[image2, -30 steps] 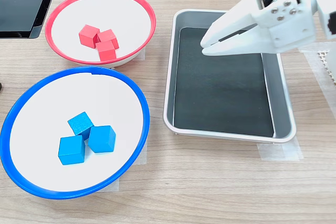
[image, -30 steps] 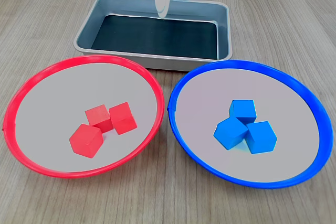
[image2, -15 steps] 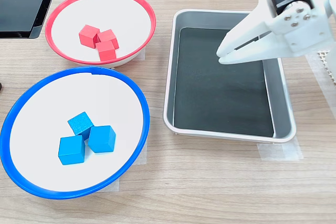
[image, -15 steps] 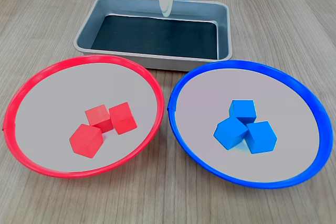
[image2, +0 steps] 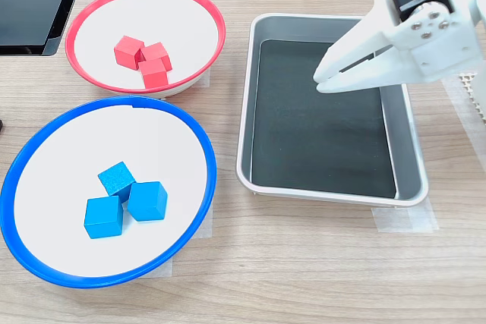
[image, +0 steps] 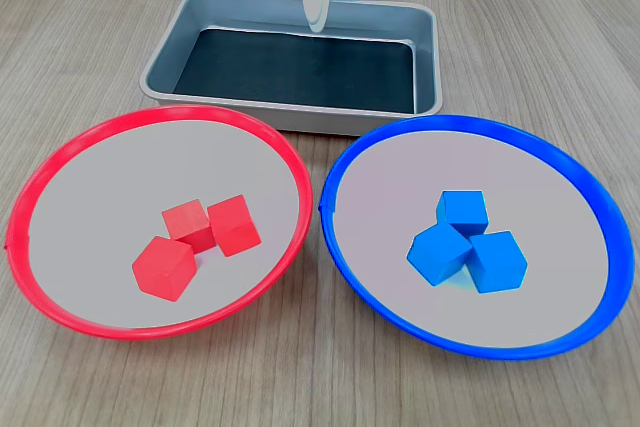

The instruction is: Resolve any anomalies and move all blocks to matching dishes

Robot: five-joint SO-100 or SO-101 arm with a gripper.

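Wooden table: gripper (image2: 325, 80), nearly closed and empty, well apart from blocks (image2: 125, 199).

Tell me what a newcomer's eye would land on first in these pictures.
Two big dishes side by side grab the eye: the red-rimmed dish holds three red blocks clustered together, and the blue-rimmed dish holds three blue blocks likewise. Behind them in the first exterior view sits an empty silver tray, with the white gripper hanging over it, fingers nearly closed and holding nothing.
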